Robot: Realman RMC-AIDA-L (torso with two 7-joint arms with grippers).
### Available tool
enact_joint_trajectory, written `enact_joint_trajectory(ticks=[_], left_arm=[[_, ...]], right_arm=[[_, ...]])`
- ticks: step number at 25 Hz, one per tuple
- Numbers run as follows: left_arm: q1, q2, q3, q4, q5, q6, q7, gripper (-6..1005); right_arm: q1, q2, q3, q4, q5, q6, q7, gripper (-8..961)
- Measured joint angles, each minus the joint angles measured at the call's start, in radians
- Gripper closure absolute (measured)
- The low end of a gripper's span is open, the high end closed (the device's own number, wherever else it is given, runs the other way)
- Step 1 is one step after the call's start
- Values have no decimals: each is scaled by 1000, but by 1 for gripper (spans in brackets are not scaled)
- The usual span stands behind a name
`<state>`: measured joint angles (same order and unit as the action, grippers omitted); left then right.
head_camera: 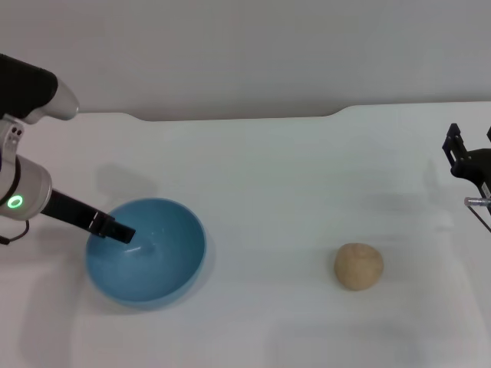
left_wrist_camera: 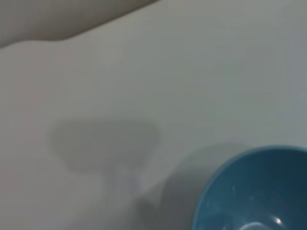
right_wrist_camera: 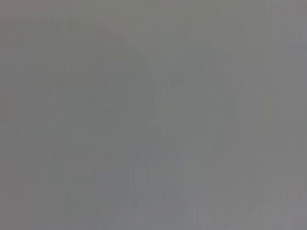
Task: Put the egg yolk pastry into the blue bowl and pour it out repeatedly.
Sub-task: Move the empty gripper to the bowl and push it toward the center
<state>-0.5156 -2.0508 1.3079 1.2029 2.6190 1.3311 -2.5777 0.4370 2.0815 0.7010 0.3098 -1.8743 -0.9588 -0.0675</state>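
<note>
The blue bowl stands on the white table at the left and holds nothing; part of its rim also shows in the left wrist view. My left gripper reaches in from the left and is open at the bowl's left rim, with one black finger inside the bowl. The egg yolk pastry, a tan ball, lies on the table well to the right of the bowl, apart from both grippers. My right gripper is at the far right edge, above and to the right of the pastry.
The white table ends at a back edge against a grey wall. The right wrist view shows only a plain grey surface.
</note>
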Motion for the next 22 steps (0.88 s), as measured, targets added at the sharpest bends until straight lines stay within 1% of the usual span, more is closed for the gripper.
enact_joint_trajectory(ticks=[7,18,22], left_arm=[[-21,0,-1,-64,3,-1,8,198],[-48,-1,-1,-121,38,-7,9,198],[-49,-3,-1,-124,42,-10,9,199]], right_arm=[[0,0,0,3,-2,0,0,349],[-6,0,0,4,-3,0,0,350],[-6,0,0,5,-3,0,0,350]])
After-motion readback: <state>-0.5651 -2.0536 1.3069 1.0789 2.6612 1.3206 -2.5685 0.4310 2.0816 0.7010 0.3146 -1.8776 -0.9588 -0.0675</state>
